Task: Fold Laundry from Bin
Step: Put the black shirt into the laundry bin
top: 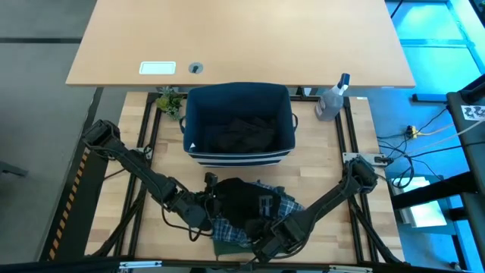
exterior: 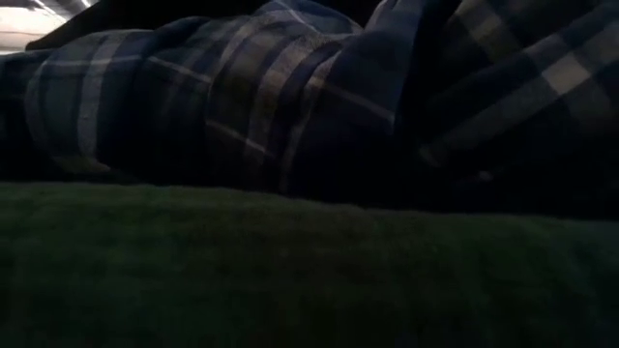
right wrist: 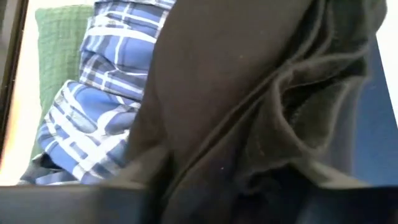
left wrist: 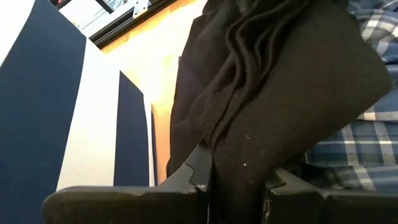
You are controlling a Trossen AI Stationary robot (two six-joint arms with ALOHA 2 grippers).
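Observation:
The black garment (top: 241, 199) lies bunched on the blue-and-white plaid shirt (top: 227, 230) in front of the bin (top: 198, 114). The shirt rests partly on the dark olive-green garment (top: 225, 247) at the table's near edge. My left gripper (top: 211, 199) comes from the left and is shut on the black garment (left wrist: 280, 93). My right gripper (top: 261, 231) comes from the right and hovers close over the black garment (right wrist: 236, 81), with the plaid shirt (right wrist: 99, 112) and the green garment (right wrist: 59, 50) beyond it. The low view shows only the plaid shirt (exterior: 242, 106) above the green garment (exterior: 290, 271). My left gripper (left wrist: 233, 180) pinches a gathered fold of the black garment (left wrist: 230, 155) between its two fingers (left wrist: 193, 177). It comes from the table's left, slanting down. Several wrinkled layers run away from the fingers. The rest of the garment lies on the plaid shirt (left wrist: 373, 143).
The navy bin with white stripes (left wrist: 37, 124) stands just beyond the pile and holds more dark cloth (top: 242, 133). A clear spray bottle (top: 331, 98) stands at the far right and a small plant (top: 170, 101) at the far left. A light desk (top: 242, 38) lies behind.

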